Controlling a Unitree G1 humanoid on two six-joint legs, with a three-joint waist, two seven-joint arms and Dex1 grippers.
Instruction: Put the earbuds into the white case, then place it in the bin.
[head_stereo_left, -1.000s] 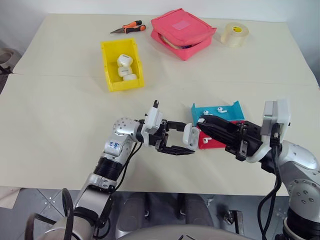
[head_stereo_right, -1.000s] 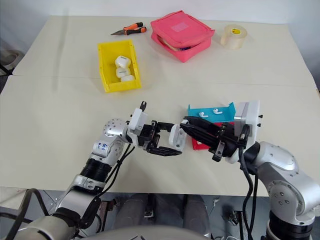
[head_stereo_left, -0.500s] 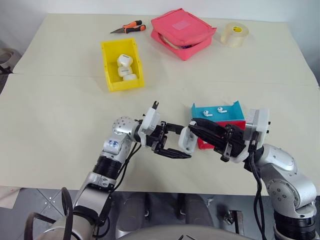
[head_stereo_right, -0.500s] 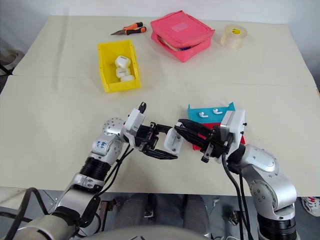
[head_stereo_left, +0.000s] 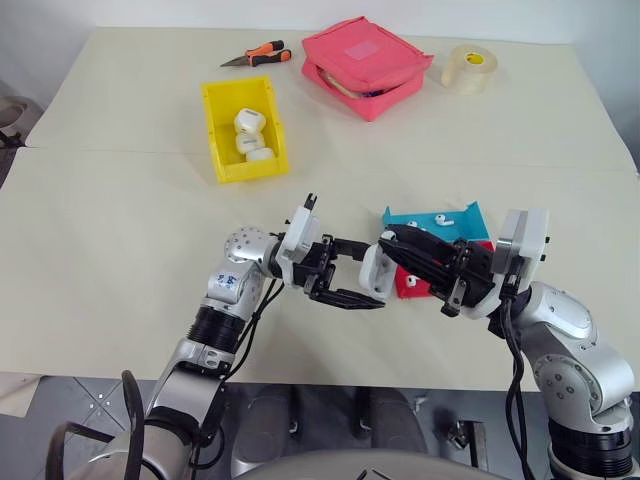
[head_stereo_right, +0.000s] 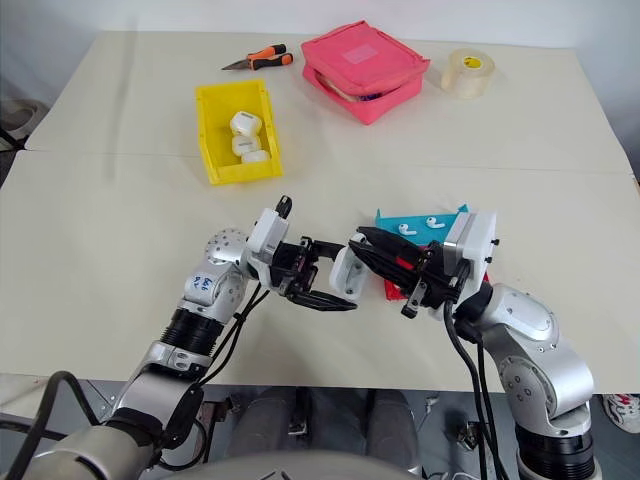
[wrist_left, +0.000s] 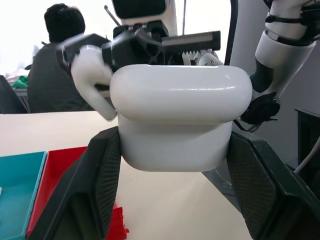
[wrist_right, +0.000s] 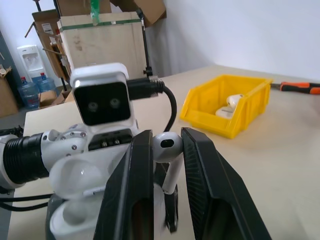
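The white case (head_stereo_left: 376, 273) sits near the centre of the left eye view, clamped between the left gripper (head_stereo_left: 352, 272)'s two black fingers with its lid open. The right gripper (head_stereo_left: 392, 243) pinches one of the earbuds (wrist_right: 168, 148) between its closed fingers, right above the case's opening. Two more earbuds lie in the blue tray (head_stereo_left: 436, 222) right of centre, which adjoins a red tray (head_stereo_left: 415, 285). The bin (head_stereo_left: 243, 128), upper left, holds other white cases. The table (head_stereo_left: 120, 230) is a pale cream surface; pliers (head_stereo_left: 256, 55), a pink pouch (head_stereo_left: 364, 64) and a tape roll (head_stereo_left: 468, 68) line its top edge. In the left wrist view a person (wrist_left: 56, 60) sits with their back to the camera; in the right wrist view cardboard boxes (wrist_right: 102, 42) and water bottles (wrist_right: 33, 82) stand against a white wall.
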